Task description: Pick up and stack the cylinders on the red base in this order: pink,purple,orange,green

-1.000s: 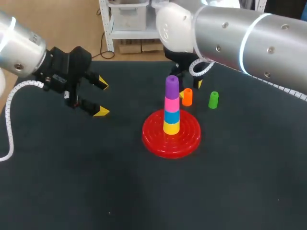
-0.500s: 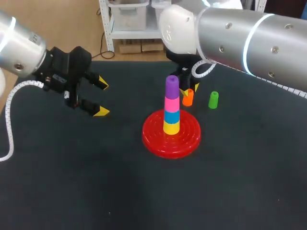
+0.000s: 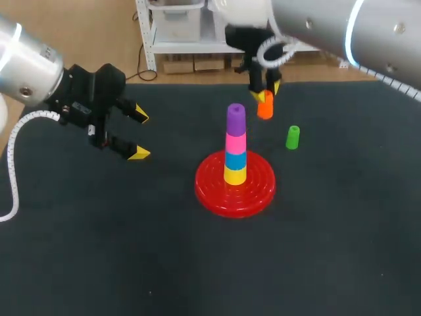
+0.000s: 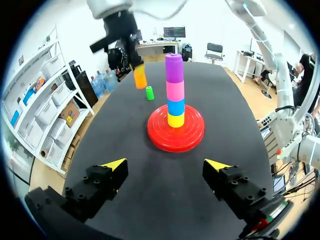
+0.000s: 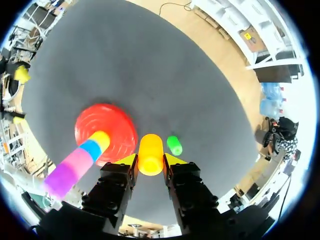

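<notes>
On the red base (image 3: 260,187) (image 4: 192,136) (image 5: 115,122) stands a stack of yellow, blue, pink and purple cylinders, the purple cylinder (image 3: 235,118) (image 4: 174,68) (image 5: 61,179) on top. My right gripper (image 3: 265,89) (image 5: 150,159) is shut on the orange cylinder (image 3: 265,105) (image 4: 140,78) (image 5: 150,153), held in the air behind and right of the stack. The green cylinder (image 3: 293,137) (image 4: 149,93) (image 5: 174,145) stands on the table to the right of the base. My left gripper (image 3: 138,135) (image 4: 167,166) hangs open and empty at the left, well away from the base.
The black table (image 3: 131,250) stretches bare to the front and left of the base. Its far edge runs just behind the right gripper.
The right gripper closed on the orange cylinder beside the base and lifted it up and back. The left arm has not moved.
</notes>
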